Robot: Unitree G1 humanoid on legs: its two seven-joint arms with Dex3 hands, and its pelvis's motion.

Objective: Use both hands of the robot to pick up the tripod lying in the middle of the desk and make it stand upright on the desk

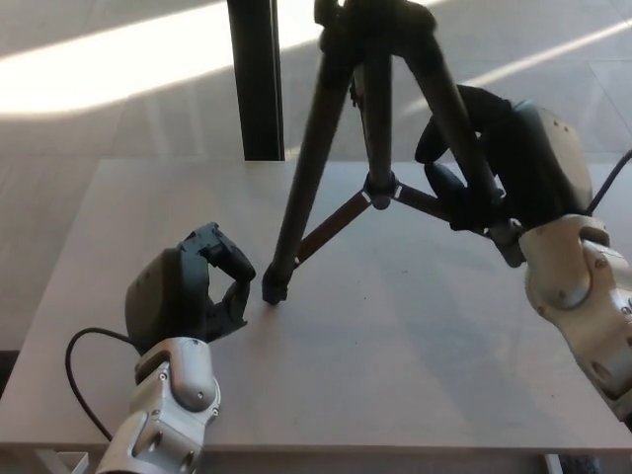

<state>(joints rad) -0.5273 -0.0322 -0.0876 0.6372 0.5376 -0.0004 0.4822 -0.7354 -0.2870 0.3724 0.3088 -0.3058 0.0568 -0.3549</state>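
Note:
The black tripod (365, 118) is tilted over the pale desk (375, 355), its legs spread and its head cut off by the top edge of the head view. Its near left leg ends in a foot (274, 291) resting on the desk. My right hand (494, 163) is shut on the tripod's right leg, fingers wrapped around it at mid height. My left hand (188, 291) hovers low over the desk just left of that foot, nearly closed, fingers curled but clear of the leg.
A dark vertical post (255, 79) stands behind the desk's far edge, left of the tripod. A black cable (84, 360) loops from my left forearm over the desk's left side. Sunlit floor lies beyond the desk.

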